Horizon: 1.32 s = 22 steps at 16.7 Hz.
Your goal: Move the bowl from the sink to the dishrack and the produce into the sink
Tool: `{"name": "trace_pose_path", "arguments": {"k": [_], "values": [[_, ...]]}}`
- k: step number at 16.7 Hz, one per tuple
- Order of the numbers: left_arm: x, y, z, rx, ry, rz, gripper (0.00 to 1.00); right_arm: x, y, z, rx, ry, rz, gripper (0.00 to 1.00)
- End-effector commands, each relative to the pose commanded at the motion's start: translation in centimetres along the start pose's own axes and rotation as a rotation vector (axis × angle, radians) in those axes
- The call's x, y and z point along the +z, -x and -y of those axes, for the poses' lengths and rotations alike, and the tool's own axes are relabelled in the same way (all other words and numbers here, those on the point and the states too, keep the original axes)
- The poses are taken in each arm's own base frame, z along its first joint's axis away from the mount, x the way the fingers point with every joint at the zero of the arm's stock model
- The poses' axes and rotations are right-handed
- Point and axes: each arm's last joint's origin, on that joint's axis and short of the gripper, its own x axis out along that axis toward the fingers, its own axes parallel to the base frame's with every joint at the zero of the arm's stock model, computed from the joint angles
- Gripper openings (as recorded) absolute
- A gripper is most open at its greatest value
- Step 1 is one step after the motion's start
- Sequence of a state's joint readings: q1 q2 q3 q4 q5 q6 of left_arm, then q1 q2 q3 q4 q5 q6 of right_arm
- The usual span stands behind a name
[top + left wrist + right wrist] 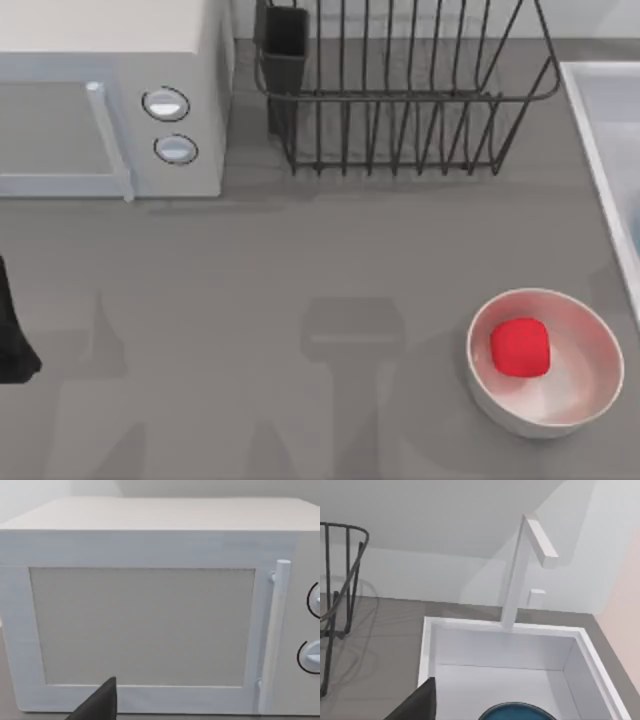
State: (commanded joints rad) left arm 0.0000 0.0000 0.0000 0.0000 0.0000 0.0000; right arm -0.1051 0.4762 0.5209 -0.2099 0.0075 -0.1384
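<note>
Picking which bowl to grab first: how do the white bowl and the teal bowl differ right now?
The white bowl is pale and glossy inside; the teal bowl is dark blue-green. The white bowl sits on the grey table toward its right side; the teal bowl lies inside the sink. The white bowl holds the red produce; the teal bowl's contents cannot be told, only its edge being visible. Both are round.

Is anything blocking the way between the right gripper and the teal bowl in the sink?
Nothing visible does. In the right wrist view, the bowl sits in the sink with open basin around it; the faucet stands at the far rim, and a dark finger hangs just outside the basin's near corner.
</note>
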Motion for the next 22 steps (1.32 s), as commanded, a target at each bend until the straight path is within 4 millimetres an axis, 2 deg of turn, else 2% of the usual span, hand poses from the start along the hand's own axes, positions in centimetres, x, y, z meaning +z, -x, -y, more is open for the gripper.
{"name": "trace_pose_path", "arguments": {"k": [2, 3, 5, 6, 8, 11, 13, 18, 20, 22], "values": [[0.0, 0.0, 0.0, 0.0, 0.0, 0.0, 1.0, 4.0, -2.2, 0.9, -0.011, 0.027, -0.085, 1.0], [0.0, 0.0, 0.0, 0.0, 0.0, 0.0, 1.0, 5.8, -4.0, 1.3, -0.012, 0.038, -0.138, 1.0], [0.0, 0.0, 0.0, 0.0, 0.0, 0.0, 1.0, 7.9, -9.1, 2.1, -0.004, 0.056, -0.272, 1.0], [0.0, 0.0, 0.0, 0.0, 0.0, 0.0, 1.0, 8.0, -11.9, 2.5, 0.004, 0.063, -0.35, 1.0], [0.0, 0.0, 0.0, 0.0, 0.0, 0.0, 1.0, 6.9, -17.1, 3.0, 0.028, 0.073, -0.52, 1.0], [0.0, 0.0, 0.0, 0.0, 0.0, 0.0, 1.0, 2.8, -23.0, 3.7, 0.075, 0.073, -0.789, 1.0], [0.0, 0.0, 0.0, 0.0, 0.0, 0.0, 1.0, 0.2, -25.5, 4.2, 0.103, 0.068, -0.934, 1.0], [0.0, 0.0, 0.0, 0.0, 0.0, 0.0, 1.0, -3.9, -31.8, 5.9, 0.142, 0.068, -1.133, 1.0], [0.0, 0.0, 0.0, 0.0, 0.0, 0.0, 1.0, -6.1, -33.7, 6.7, 0.16, 0.056, -1.213, 1.0], [0.0, 0.0, 0.0, 0.0, 0.0, 0.0, 1.0, -7.3, -35.1, 7.7, 0.172, 0.036, -1.27, 1.0]]}}
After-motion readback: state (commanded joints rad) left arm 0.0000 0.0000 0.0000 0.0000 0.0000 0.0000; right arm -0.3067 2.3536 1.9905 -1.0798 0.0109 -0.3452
